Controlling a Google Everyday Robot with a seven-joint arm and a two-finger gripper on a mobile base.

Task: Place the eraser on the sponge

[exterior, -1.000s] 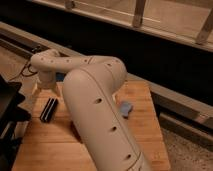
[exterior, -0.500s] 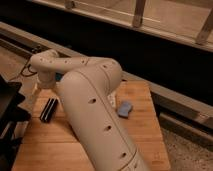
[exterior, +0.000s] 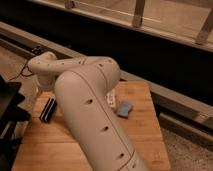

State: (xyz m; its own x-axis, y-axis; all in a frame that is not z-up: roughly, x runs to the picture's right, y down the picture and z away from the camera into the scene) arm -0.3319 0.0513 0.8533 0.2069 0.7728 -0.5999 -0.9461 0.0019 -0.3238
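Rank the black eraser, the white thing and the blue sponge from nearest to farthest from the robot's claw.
The gripper is hidden behind the thick arm, below the wrist over the left side of the table, so I judge from there.
1. The eraser, on the left, just beside that spot.
2. The white object, right of the arm.
3. The sponge, slightly farther right.

White arm (exterior: 90, 120) over wooden table (exterior: 142, 135), blue sponge (exterior: 124, 108) beside it (gripper hidden behind arm).

Eraser (exterior: 47, 110) left (on table (exterior: 145, 135)), gripper (exterior: 111, 98) near it, sponge (exterior: 124, 108) right
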